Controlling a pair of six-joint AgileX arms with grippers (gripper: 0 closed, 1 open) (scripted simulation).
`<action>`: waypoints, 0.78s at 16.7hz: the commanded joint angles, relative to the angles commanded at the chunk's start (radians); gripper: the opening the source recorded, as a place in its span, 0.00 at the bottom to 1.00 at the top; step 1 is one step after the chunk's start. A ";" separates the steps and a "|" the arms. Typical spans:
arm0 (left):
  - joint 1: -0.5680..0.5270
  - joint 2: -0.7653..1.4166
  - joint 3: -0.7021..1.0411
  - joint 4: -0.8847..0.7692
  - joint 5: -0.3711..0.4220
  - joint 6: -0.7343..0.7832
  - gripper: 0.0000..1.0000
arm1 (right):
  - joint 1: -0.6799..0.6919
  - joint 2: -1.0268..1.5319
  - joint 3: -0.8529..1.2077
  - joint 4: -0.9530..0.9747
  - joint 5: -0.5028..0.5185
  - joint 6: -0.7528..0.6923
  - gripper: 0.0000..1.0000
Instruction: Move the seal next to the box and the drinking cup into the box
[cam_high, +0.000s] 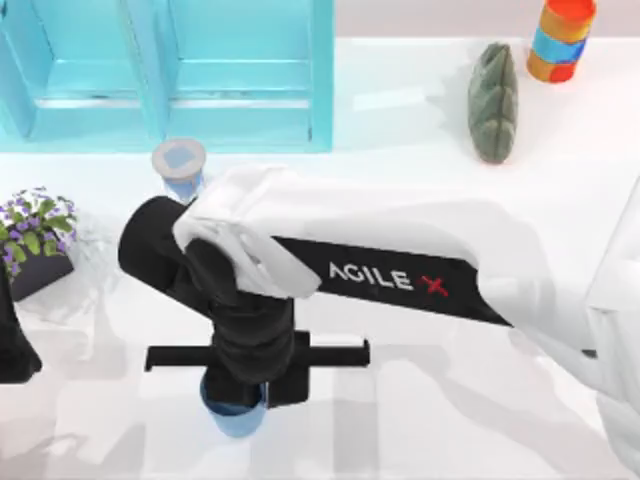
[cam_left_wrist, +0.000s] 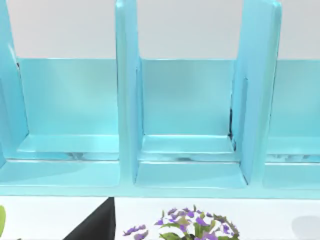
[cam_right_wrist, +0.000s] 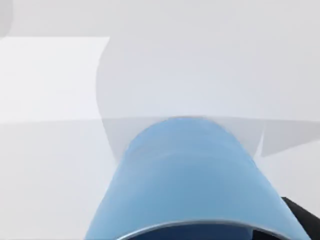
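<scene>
- At the far left edge of the top view, a dark piece of the left arm (cam_high: 12, 350) sits parked low on the table (cam_high: 420, 410); whether its jaws are apart or together cannot be told.
- Just right of it stands a potted plant (cam_high: 35, 225) with purple and white blossoms in a dark pot; the left wrist view catches the same blossoms (cam_left_wrist: 192, 227).
- The turquoise box (cam_high: 170, 75) runs along the back left of the table, split by upright dividers into open compartments. The left wrist view looks straight into these compartments (cam_left_wrist: 187, 135).
- In front of the box, near its middle, a small pale blue object with a grey round top (cam_high: 179, 165) stands on the table, partly covered by the arm.
- The right arm (cam_high: 380, 275), white with a black band reading AGILE X, reaches from the right side across to the left half of the table.
- The right gripper (cam_high: 240, 385) points down near the front edge, its jaws clamped on the drinking cup (cam_high: 234, 412).
- The drinking cup is a plain light blue tumbler with smooth, slightly tapered walls and no handle. In the right wrist view its wall (cam_right_wrist: 187, 180) looms close, with the darker rim at the near end.
- Farther right, at the back, a grey-green pouch (cam_high: 493, 100) lies on the table.
- At the back right corner stands a striped cylinder (cam_high: 562, 38) in orange, blue and yellow bands.
</scene>
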 joint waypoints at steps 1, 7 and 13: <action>0.000 0.000 0.000 0.000 0.000 0.000 1.00 | -0.001 -0.003 -0.002 -0.002 0.000 -0.002 0.00; 0.000 0.000 0.000 0.000 0.000 0.000 1.00 | -0.075 -0.214 -0.114 -0.093 -0.002 -0.078 0.00; 0.000 0.000 0.000 0.000 0.000 0.000 1.00 | -0.140 -0.397 -0.212 -0.185 -0.003 -0.145 0.00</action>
